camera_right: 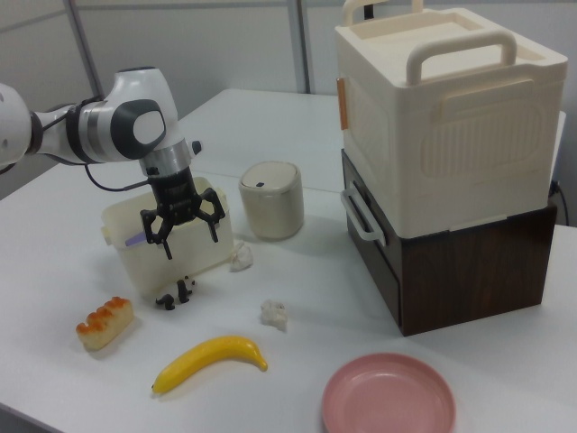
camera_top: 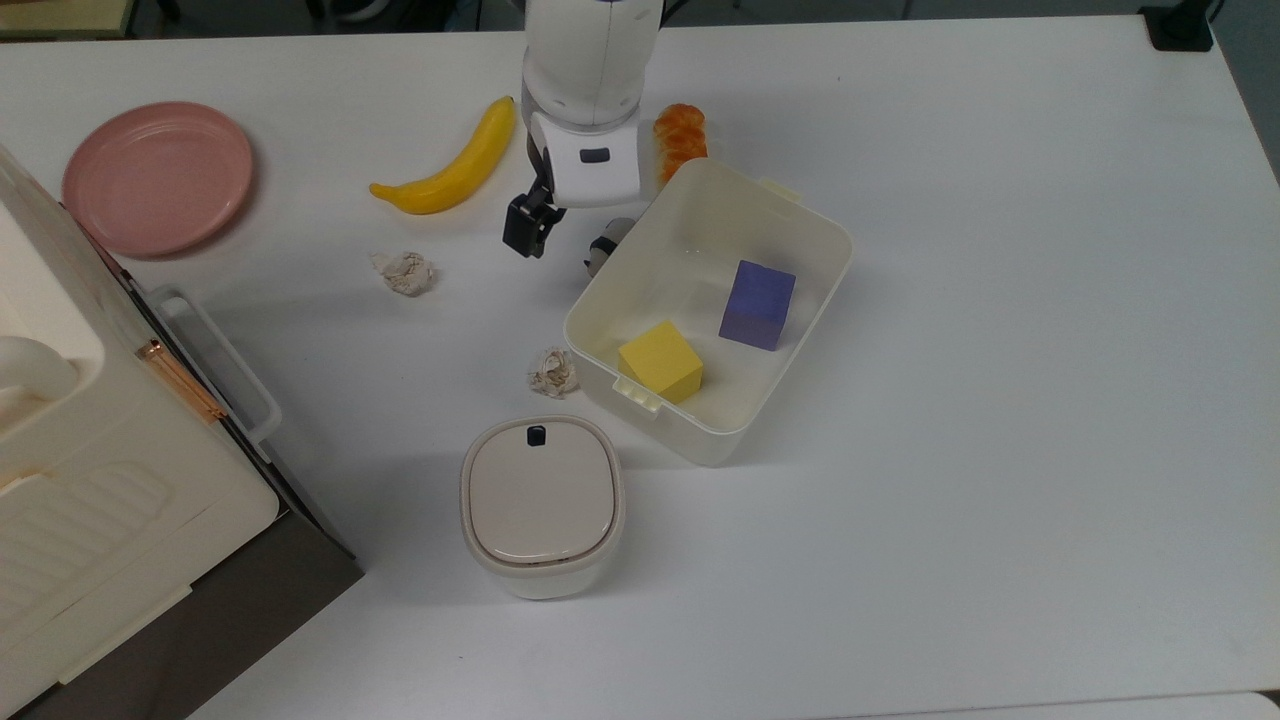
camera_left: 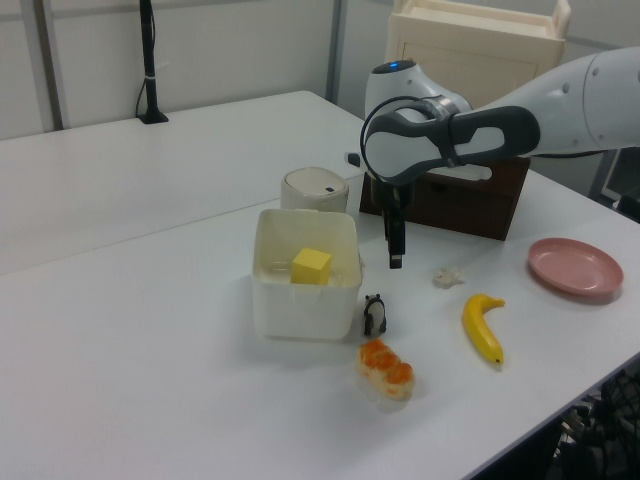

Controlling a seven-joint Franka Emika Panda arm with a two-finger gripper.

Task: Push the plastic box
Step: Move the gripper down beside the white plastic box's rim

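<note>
Hand (camera_right: pixel 183 233) with fingers spread wide, empty, hovering near plastic box (camera_right: pixel 171 236), at the top view's left of it.

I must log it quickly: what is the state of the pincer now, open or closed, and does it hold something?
Pincer: open, holding nothing, beside the plastic box without touching it.

gripper (camera_right: pixel 189 236) | jaws spread | before plastic box (camera_right: pixel 135 257)

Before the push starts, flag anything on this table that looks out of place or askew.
Two crumpled paper scraps litter the table. The plastic box sits skewed to the table's edges, and a small panda figurine stands right by its wall.
</note>
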